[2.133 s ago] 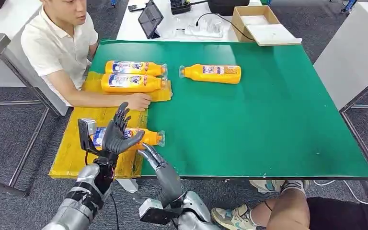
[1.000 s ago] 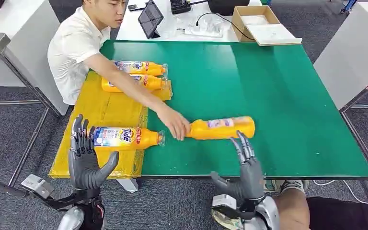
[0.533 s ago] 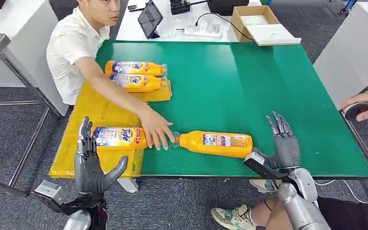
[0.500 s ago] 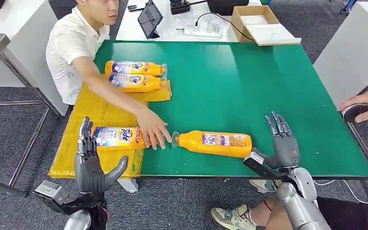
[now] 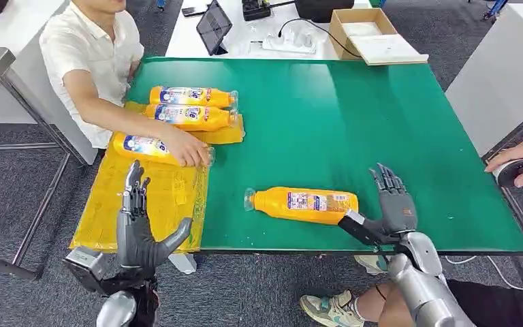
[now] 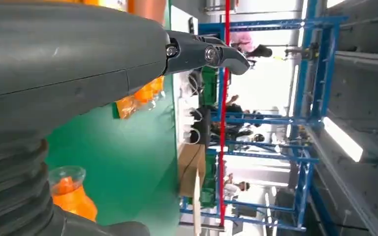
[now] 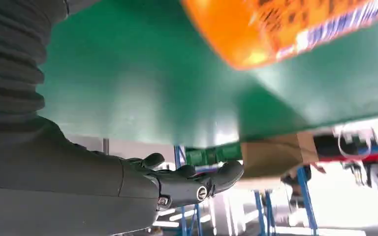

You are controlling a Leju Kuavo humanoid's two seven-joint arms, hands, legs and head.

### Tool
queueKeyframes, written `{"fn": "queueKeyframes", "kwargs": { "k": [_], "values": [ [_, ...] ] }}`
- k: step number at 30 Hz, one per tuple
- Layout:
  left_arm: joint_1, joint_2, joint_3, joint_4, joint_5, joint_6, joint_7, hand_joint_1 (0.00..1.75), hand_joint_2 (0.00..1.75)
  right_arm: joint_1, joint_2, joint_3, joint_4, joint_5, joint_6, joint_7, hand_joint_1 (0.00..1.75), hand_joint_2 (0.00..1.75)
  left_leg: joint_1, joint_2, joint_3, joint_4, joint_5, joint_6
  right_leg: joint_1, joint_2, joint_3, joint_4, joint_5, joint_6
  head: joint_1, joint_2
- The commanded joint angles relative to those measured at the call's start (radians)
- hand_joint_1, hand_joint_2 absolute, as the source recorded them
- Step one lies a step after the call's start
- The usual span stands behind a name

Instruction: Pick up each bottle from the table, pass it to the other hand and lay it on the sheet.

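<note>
On the green counter [image 5: 381,122], 1 orange bottle [image 5: 304,204] lies on its side in the lower middle of the frame, cap to the left. The right hand [image 5: 393,208] stands just beside its base, fingers spread, holding nothing. The left hand [image 5: 139,231] is raised at lower left over the yellow sheet [image 5: 146,194], fingers apart and empty. 2 bottles [image 5: 191,105] lie together at the sheet's top edge. A person's hand [image 5: 189,151] rests on a 3rd bottle [image 5: 143,146] on the sheet.

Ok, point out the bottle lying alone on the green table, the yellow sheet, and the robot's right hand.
bottle on the green table [image 5: 306,204], head view, its label
yellow sheet [image 5: 151,197], head view, a bare part
right hand [image 5: 393,208], head view, its palm
</note>
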Motion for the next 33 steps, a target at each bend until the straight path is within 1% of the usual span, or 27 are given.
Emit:
{"fn": "queueKeyframes", "kwargs": {
  "k": [1,2,4,5,7,8,9,10,11,12,15,16,18,19,22,23,24,25,27,29,33],
  "values": [
    [-0.079,0.005,-0.047,0.12,0.006,-0.003,0.012,0.0,1.75,-0.138,0.082,0.051,0.22,-0.018,0.046,-0.014,0.0,1.75,0.0,0.004,0.004,-0.001,-0.001,-0.002,0.001,0.002,0.003,-0.001,0.0,-0.002,0.0,0.0],
    [-0.081,0.007,-0.052,0.118,0.007,-0.004,0.012,0.0,1.75,-0.137,0.087,0.053,0.219,-0.021,0.043,-0.024,0.0,1.75,0.001,0.005,0.006,-0.001,-0.002,-0.003,0.001,0.003,0.004,-0.001,-0.001,-0.003,0.0,0.0],
    [-0.081,0.012,-0.056,0.114,0.01,-0.01,0.013,0.0,1.75,-0.133,0.094,0.059,0.211,-0.024,0.048,-0.041,0.0,1.75,0.001,0.003,0.003,-0.001,-0.001,-0.002,0.001,0.001,0.002,0.0,0.0,-0.002,0.0,0.0],
    [-0.08,0.014,-0.056,0.112,0.011,-0.012,0.013,0.0,1.75,-0.132,0.095,0.061,0.208,-0.026,0.051,-0.045,0.0,1.75,0.001,0.004,0.005,-0.001,-0.002,-0.002,0.001,0.003,0.004,0.0,-0.001,-0.002,0.0,0.0],
    [-0.078,0.021,-0.061,0.111,0.022,-0.029,0.023,0.0,1.75,-0.128,0.095,0.061,0.196,-0.04,0.077,-0.049,0.0,1.75,0.001,0.002,0.002,-0.001,-0.001,-0.001,0.001,0.001,0.001,0.0,0.0,-0.001,0.0,0.0],
    [-0.077,0.023,-0.062,0.112,0.025,-0.034,0.026,0.0,1.75,-0.127,0.094,0.064,0.195,-0.041,0.084,-0.046,0.0,1.75,0.001,0.003,0.004,-0.001,-0.001,-0.002,0.001,0.001,0.003,0.0,-0.001,-0.002,0.0,0.0],
    [-0.077,0.024,-0.066,0.114,0.028,-0.042,0.031,0.0,1.75,-0.128,0.087,0.071,0.196,-0.036,0.099,-0.039,0.0,1.75,0.001,0.002,0.003,-0.001,-0.001,-0.002,0.001,0.001,0.002,0.0,-0.001,-0.002,0.0,0.0],
    [-0.078,0.024,-0.067,0.116,0.028,-0.045,0.033,0.0,1.75,-0.13,0.081,0.079,0.199,-0.033,0.121,-0.023,0.0,1.75,0.001,0.003,0.005,-0.001,-0.001,-0.002,0.001,0.001,0.004,0.0,-0.001,-0.003,0.0,0.0],
    [-0.078,0.025,-0.068,0.118,0.028,-0.047,0.036,0.0,1.75,-0.132,0.072,0.093,0.2,-0.028,0.151,-0.013,0.0,1.75,0.001,0.002,0.003,-0.001,-0.001,-0.002,0.001,0.001,0.002,0.0,-0.001,-0.002,0.0,0.0],
    [-0.078,0.026,-0.068,0.119,0.028,-0.051,0.04,0.0,1.75,-0.135,0.062,0.103,0.204,-0.024,0.178,-0.002,0.0,1.75,0.001,0.003,0.005,-0.001,-0.002,-0.002,0.001,0.001,0.004,0.0,-0.001,-0.003,0.0,0.0],
    [-0.073,0.032,-0.069,0.115,0.034,-0.065,0.05,0.0,1.75,-0.14,0.045,0.116,0.199,-0.022,0.209,-0.001,0.0,1.75,0.0,0.002,0.003,-0.001,-0.001,-0.002,0.0,0.0,0.003,0.0,-0.001,-0.002,0.0,0.0],
    [-0.07,0.033,-0.067,0.111,0.036,-0.07,0.052,0.0,1.75,-0.139,0.041,0.119,0.189,-0.025,0.211,-0.006,0.0,1.75,0.0,0.002,0.005,-0.001,-0.002,-0.003,0.001,0.0,0.004,0.0,-0.002,-0.003,0.0,0.0],
    [-0.056,0.037,-0.061,0.096,0.033,-0.076,0.056,0.0,1.75,-0.135,0.035,0.134,0.157,-0.029,0.223,-0.008,0.0,1.75,0.0,0.001,0.002,-0.001,-0.001,-0.002,0.0,0.0,0.002,0.0,-0.001,-0.002,0.0,0.0],
    [-0.048,0.037,-0.057,0.086,0.031,-0.078,0.057,0.0,1.75,-0.128,0.028,0.145,0.128,-0.032,0.234,-0.006,0.0,1.75,0.001,0.002,0.004,-0.001,-0.001,-0.002,0.001,0.0,0.003,0.0,-0.001,-0.002,0.0,0.0],
    [-0.024,0.037,-0.037,0.056,0.019,-0.081,0.06,0.0,1.75,-0.097,-0.01,0.194,0.015,-0.019,0.24,0.037,0.0,1.75,0.0,0.002,0.003,-0.001,-0.001,-0.002,0.001,0.001,0.002,0.0,-0.001,-0.002,0.0,0.0],
    [-0.015,0.033,-0.026,0.038,0.021,-0.083,0.047,0.0,1.75,-0.098,-0.033,0.217,-0.029,0.009,0.221,0.065,0.0,1.75,0.0,0.002,0.005,0.0,-0.002,-0.002,0.001,0.001,0.004,0.001,-0.002,-0.003,0.0,0.0],
    [-0.004,0.028,-0.012,0.015,0.019,-0.085,0.049,0.0,1.75,-0.091,-0.069,0.238,-0.115,0.024,0.242,0.117,0.0,1.75,0.0,0.002,0.003,0.0,-0.001,-0.002,0.0,0.001,0.002,0.0,-0.001,-0.002,0.0,0.0],
    [0.003,0.026,-0.005,0.003,0.015,-0.089,0.054,0.0,1.75,-0.082,-0.095,0.244,-0.17,0.036,0.256,0.156,0.0,1.75,0.0,0.003,0.005,0.0,-0.003,-0.002,0.001,0.001,0.004,0.001,-0.002,-0.003,0.0,0.0],
    [0.024,0.017,0.018,-0.007,0.004,-0.093,0.058,0.0,1.75,-0.058,-0.154,0.248,-0.254,0.105,0.25,0.232,0.0,1.75,0.0,0.001,0.0,0.0,-0.001,-0.001,0.0,0.0,0.0,0.001,-0.001,-0.001,0.0,0.0],
    [0.031,0.014,0.026,-0.006,0.002,-0.095,0.057,0.0,1.75,-0.056,-0.178,0.23,-0.273,0.117,0.248,0.248,0.0,1.75,-0.001,-0.001,0.001,0.0,-0.001,-0.001,-0.001,-0.002,0.001,0.001,-0.002,-0.001,0.0,0.0],
    [0.031,0.013,0.026,-0.005,0.002,-0.095,0.056,0.0,1.75,-0.055,-0.176,0.23,-0.271,0.117,0.25,0.248,0.0,1.75,0.0,0.0,0.002,0.0,-0.002,-0.002,0.0,-0.001,0.002,0.0,-0.002,-0.002,0.0,0.0]
  ]
}}
